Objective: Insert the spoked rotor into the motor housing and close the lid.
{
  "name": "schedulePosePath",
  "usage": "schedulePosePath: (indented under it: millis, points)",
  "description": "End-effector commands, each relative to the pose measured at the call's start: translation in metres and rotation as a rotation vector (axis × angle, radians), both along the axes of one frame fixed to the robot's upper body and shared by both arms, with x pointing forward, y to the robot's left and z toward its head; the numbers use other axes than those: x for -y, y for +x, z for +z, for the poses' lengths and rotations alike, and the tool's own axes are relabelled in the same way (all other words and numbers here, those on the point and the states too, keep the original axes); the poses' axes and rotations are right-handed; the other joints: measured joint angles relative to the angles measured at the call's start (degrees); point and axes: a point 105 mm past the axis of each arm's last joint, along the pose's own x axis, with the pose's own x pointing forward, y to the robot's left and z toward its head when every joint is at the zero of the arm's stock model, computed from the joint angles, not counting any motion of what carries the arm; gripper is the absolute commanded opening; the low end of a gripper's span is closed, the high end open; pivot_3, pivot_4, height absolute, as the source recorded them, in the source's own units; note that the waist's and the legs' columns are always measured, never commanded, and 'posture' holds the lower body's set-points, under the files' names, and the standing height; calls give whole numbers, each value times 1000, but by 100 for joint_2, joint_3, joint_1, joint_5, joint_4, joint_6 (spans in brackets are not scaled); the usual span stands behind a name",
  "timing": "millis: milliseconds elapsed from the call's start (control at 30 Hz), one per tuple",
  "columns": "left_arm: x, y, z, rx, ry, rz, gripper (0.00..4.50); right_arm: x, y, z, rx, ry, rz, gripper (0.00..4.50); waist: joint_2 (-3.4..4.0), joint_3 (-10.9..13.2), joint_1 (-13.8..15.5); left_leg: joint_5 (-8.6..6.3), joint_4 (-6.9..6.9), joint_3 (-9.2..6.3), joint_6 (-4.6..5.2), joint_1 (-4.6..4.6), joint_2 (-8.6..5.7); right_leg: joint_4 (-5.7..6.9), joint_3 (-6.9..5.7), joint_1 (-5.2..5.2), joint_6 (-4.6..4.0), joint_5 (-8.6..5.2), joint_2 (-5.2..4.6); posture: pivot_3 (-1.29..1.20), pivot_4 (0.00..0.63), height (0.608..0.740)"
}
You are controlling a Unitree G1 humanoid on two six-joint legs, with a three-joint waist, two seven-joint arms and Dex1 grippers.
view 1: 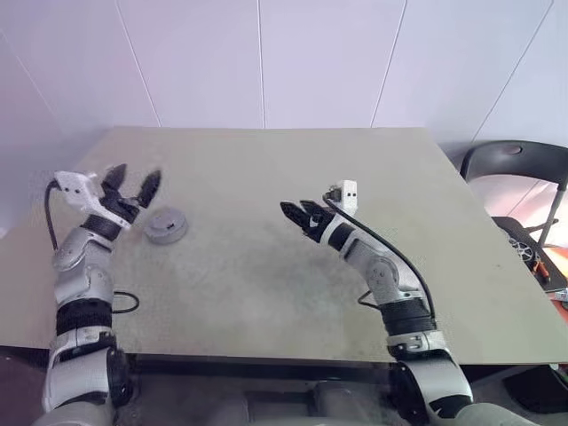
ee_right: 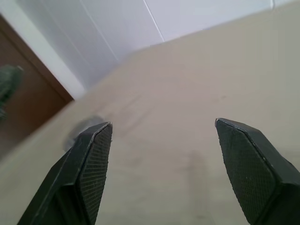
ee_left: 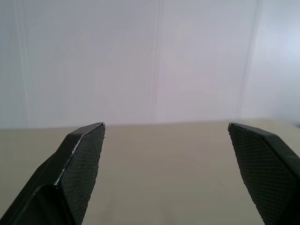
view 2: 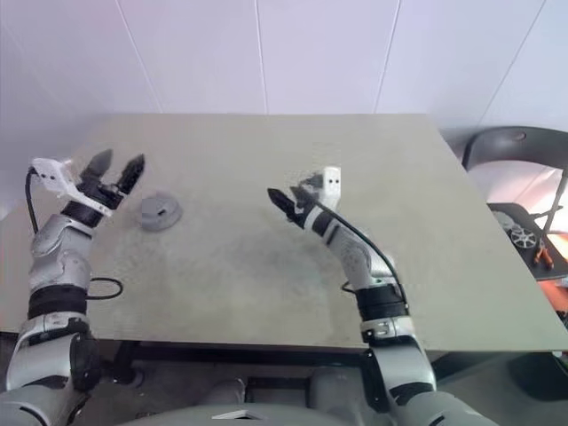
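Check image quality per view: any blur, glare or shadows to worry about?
Left eye view: soft, even light, no glare, faint shadow beside the round grey metal lid on the beige table. Left wrist view: open left tool sharp, wall behind washed out. Right wrist view: right tool crisp, lid a blurred smudge.

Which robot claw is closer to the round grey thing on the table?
The left gripper. It hangs open just beside the closed motor housing, while the right gripper is out over the middle of the table.

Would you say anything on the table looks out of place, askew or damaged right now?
Nothing stands out. The lid lies level on the closed housing on the table, and both grippers, left and right, are open and empty.
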Motion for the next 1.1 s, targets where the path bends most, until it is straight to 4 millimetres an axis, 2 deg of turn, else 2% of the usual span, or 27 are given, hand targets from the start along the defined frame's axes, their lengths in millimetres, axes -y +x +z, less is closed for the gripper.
schedulePosePath:
  millis: [33, 167, 233, 400, 533, 767, 1000, 1067, 1100]
  points:
    - [19, -13, 5, 6, 57, -141, 4483, 7, 3, 20, 174, -134, 6, 3693, 0, 0, -2, 0, 2, 0, 0, -1, 0, 0, 0, 0, 0, 0, 0, 0, 0, 740]
    - [37, -34, -11, -36, 92, -248, 4500, 18, 2, 26, 250, -207, 28, 4477, 0, 1, -2, 0, 4, 2, 0, -1, 0, -3, 1, 1, -4, -2, -2, 0, 0, 740]
    - [41, -35, -15, -42, 112, -252, 4500, 16, 0, 29, 286, -230, 58, 4477, 1, 1, 2, 0, 3, 1, 0, 2, 1, -1, 1, 2, -4, -3, -1, 0, 0, 740]
    - [49, -24, 0, 42, 167, -200, 4500, 21, 7, 29, 312, -277, 48, 4477, 0, 1, 16, 0, 12, 0, 0, 4, 1, 0, 1, 7, -5, -3, 2, 0, 0, 740]
    - [52, -18, 3, 52, 171, -204, 4500, 20, 10, 32, 342, -308, 56, 4477, 0, 1, 10, 0, 14, 3, 0, 3, -2, -4, 2, 10, -5, -3, -1, 0, 0, 740]
    - [53, -10, 9, 63, 164, -206, 4500, 17, 8, 44, 382, -240, 98, 4477, 0, 1, 7, 0, 4, 1, 0, 4, -1, -4, 2, 6, -1, 0, 0, 0, 0, 740]
    - [46, -11, 2, 40, 185, -189, 4500, 16, 8, 37, 353, -231, 91, 4477, 0, 1, 7, 0, 11, 2, 0, 4, -1, -3, 3, 9, -2, -1, 0, 0, 0, 740]
    - [44, -10, -3, 26, 210, -167, 4500, 18, 9, 34, 351, -275, 87, 4477, 0, 2, 6, 0, 11, 2, 0, 5, -1, -2, 3, 9, -2, -1, 0, 0, 0, 740]
    - [47, -12, -1, 28, 187, -187, 4500, 18, 10, 37, 355, -261, 95, 4477, 0, 2, 7, 0, 10, 2, 0, 5, -1, -1, 3, 9, -2, -1, 0, 0, 0, 740]
